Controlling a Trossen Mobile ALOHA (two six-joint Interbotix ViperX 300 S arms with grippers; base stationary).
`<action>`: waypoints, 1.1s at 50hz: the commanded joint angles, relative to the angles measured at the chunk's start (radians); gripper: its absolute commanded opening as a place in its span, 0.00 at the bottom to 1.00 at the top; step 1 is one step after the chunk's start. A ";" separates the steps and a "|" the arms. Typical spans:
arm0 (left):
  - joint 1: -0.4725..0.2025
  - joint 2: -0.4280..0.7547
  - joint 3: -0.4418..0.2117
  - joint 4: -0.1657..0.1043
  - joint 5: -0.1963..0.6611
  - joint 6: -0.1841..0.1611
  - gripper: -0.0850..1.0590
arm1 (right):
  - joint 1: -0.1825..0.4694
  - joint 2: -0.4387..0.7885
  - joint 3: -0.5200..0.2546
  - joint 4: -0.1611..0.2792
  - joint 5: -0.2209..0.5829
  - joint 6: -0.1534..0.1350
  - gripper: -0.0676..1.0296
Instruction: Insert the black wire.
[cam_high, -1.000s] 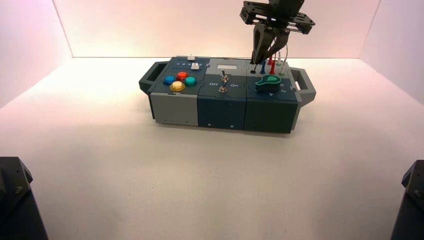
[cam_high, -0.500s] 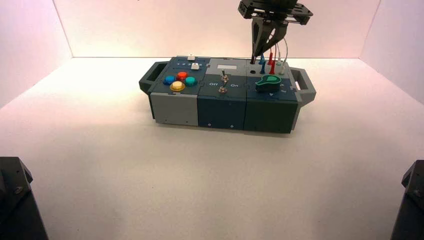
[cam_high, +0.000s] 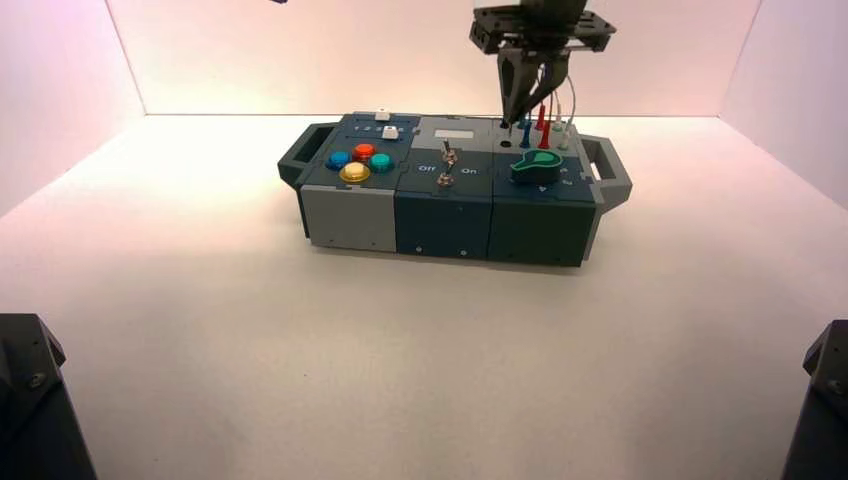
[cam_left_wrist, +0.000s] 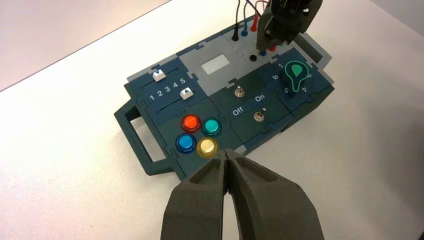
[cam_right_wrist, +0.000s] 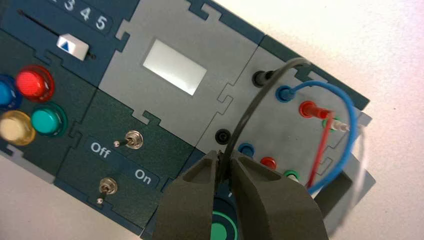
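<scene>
The black wire (cam_right_wrist: 252, 102) stands at the wire panel (cam_right_wrist: 205, 147) on the box's far right part, one of its slim plugs (cam_right_wrist: 263, 78) seated in the far black socket, the rest of it rising in a loop and bending over to the right gripper (cam_right_wrist: 223, 157). That gripper is over the wire panel, near its left edge, with its fingers pinched together on the black wire; the plug at the held end is hidden, so I cannot tell just how it sits. The near black socket (cam_right_wrist: 222, 136) shows as an open dark hole, just beside the gripped part in the right wrist view. To the right of the black wire, the blue wire (cam_right_wrist: 345, 107), the red wire (cam_right_wrist: 321, 145) and the white wire (cam_right_wrist: 361, 165) arch over the same panel, in that order. In front of the panel is the green knob (cam_high: 537, 165); left of the knob are two metal toggle switches (cam_high: 446, 179), and beyond them the pale display window (cam_high: 454, 134). The box's left part carries red, blue, green and yellow buttons (cam_high: 354, 172), with two white sliders (cam_high: 390, 132) behind them. The left gripper (cam_left_wrist: 226, 154) is clenched on nothing, raised above the table (cam_high: 330, 370) and apart from the box (cam_high: 440, 225)
</scene>
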 joint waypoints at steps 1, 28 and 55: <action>-0.003 -0.003 -0.029 -0.003 -0.003 0.000 0.05 | 0.008 -0.012 -0.028 -0.003 -0.011 0.002 0.04; -0.005 -0.003 -0.031 -0.003 -0.002 0.000 0.05 | 0.009 0.008 -0.028 -0.015 -0.038 -0.005 0.04; -0.005 -0.003 -0.031 -0.003 -0.002 0.002 0.05 | 0.009 0.032 -0.043 -0.026 -0.046 -0.006 0.04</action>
